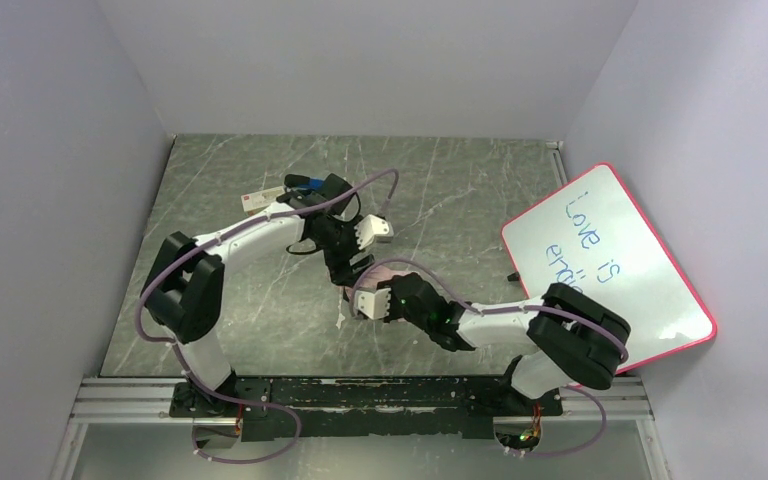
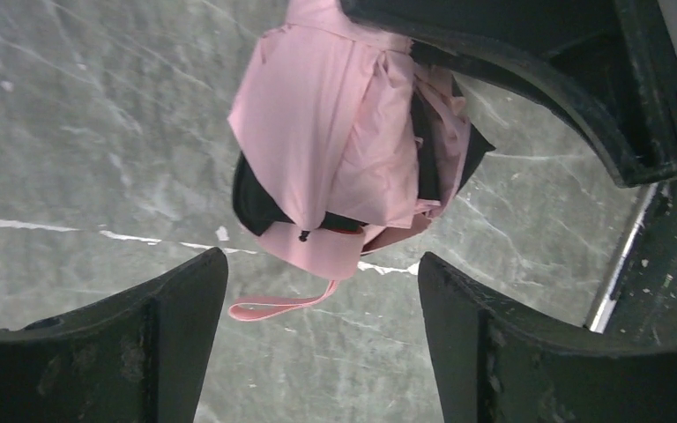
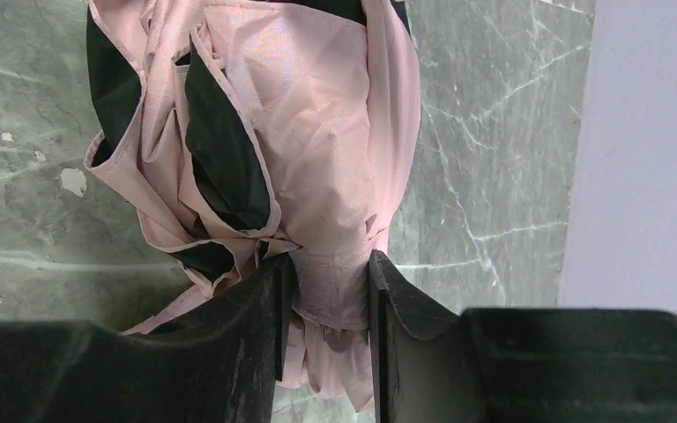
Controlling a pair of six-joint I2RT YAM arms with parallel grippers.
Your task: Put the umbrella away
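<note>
Umbrella (image 2: 335, 150), bunched, near the middle of the desk (image 1: 460, 180); right end effector (image 3: 328, 300) pinches its pink fabric, left end effector (image 2: 319, 260) gapes released beside it.

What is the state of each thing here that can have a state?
umbrella: collapsed, pink canopy loosely bunched, not wrapped.
strap: unfastened, trailing loose.
right gripper: fingers shut on the umbrella.
left gripper: fingers open, holding nothing.
whiteboard: written on in blue.
</note>
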